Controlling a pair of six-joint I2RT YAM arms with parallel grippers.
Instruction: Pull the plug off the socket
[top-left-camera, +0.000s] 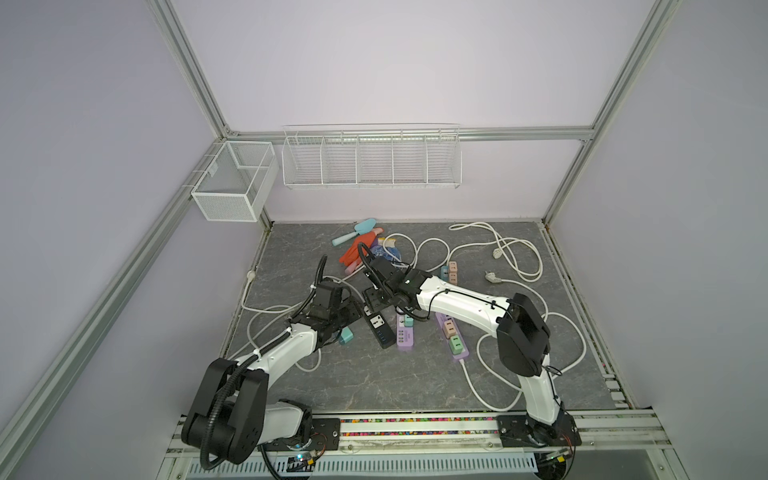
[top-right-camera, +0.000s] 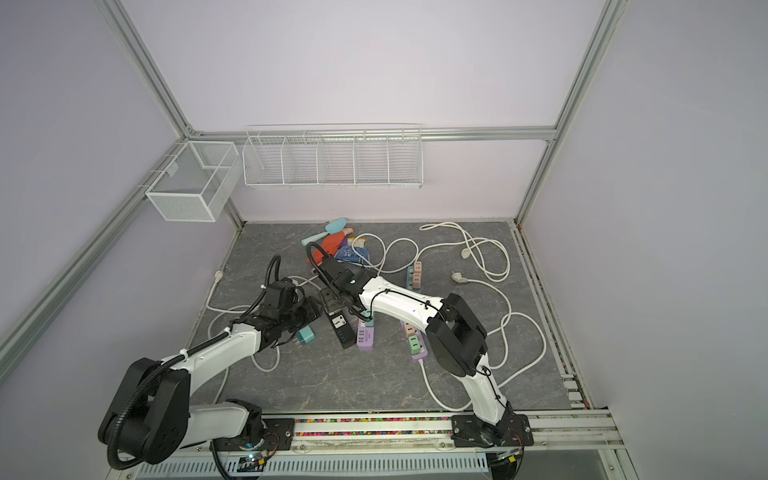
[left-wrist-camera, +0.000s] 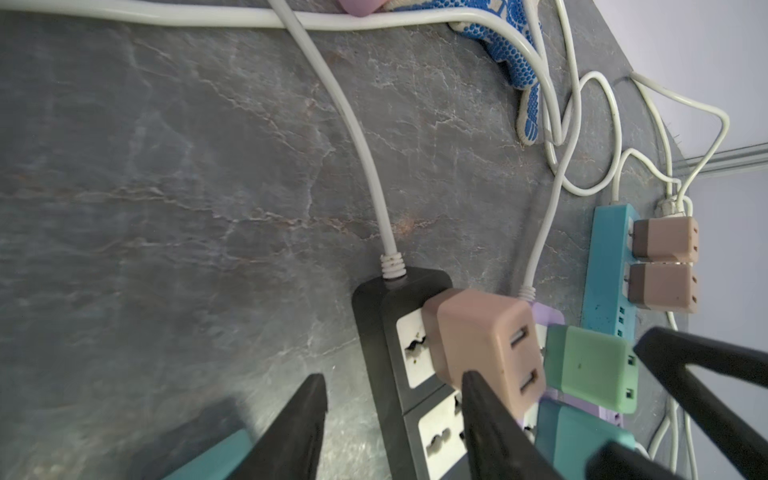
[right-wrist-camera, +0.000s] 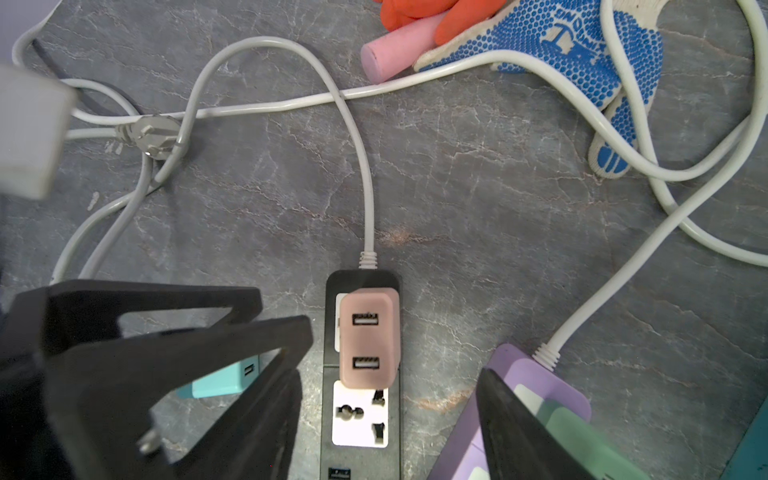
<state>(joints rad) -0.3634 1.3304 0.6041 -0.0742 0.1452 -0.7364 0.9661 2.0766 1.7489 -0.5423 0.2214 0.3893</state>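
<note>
Approach step: tan USB charger plug (right-wrist-camera: 370, 338) sits plugged into the end of black power strip (right-wrist-camera: 362, 279), lower centre of the right wrist frame. Jaws of right gripper (right-wrist-camera: 388, 382) are wide apart and empty, straddling the strip. The left gripper (left-wrist-camera: 392, 376) is half spread and empty. Next, likely: clamp plug sides and pull straight out.

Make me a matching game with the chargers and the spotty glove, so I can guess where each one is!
Things
1 black power strip
2 green charger
3 teal charger left of the black strip
4 blue-dotted glove

Places
A lying unplugged on the table
B under white cables
C holds a pink charger
D sits on a purple power strip

Pairs: 1-C, 2-D, 3-A, 4-B
</note>
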